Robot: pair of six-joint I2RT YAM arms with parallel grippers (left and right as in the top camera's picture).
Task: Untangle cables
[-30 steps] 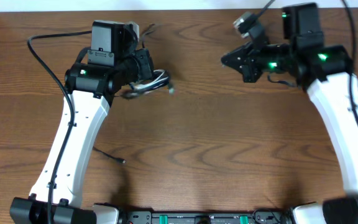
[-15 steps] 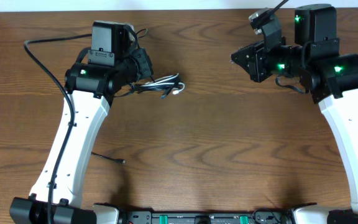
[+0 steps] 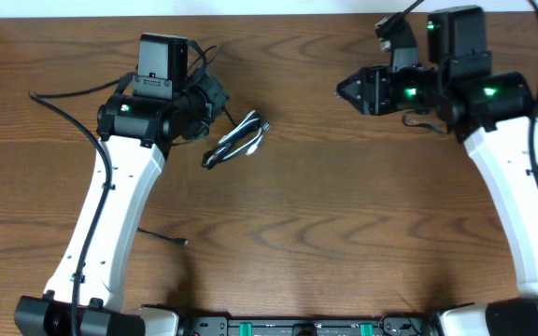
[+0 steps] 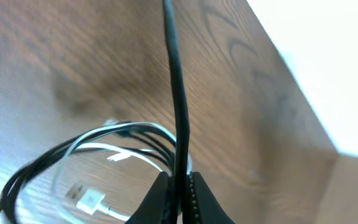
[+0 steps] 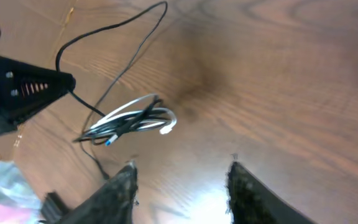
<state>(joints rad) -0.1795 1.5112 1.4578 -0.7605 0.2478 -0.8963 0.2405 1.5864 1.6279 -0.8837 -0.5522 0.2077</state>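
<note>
Limp, light cords: jaws of the left gripper [image 4: 179,179] pinch the black cable [image 4: 176,93] by the tangle, the right gripper [image 5: 180,169] stands jaws apart, empty; I'd take the white cable [image 5: 135,102] near its plug [image 4: 86,200]

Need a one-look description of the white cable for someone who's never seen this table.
On the wooden table, find the left arm's tool; beside it is a small coiled bundle. The white cable is the pale loop in it, ending in a flat white plug, twined with the black cable that the tool pinches.
</note>
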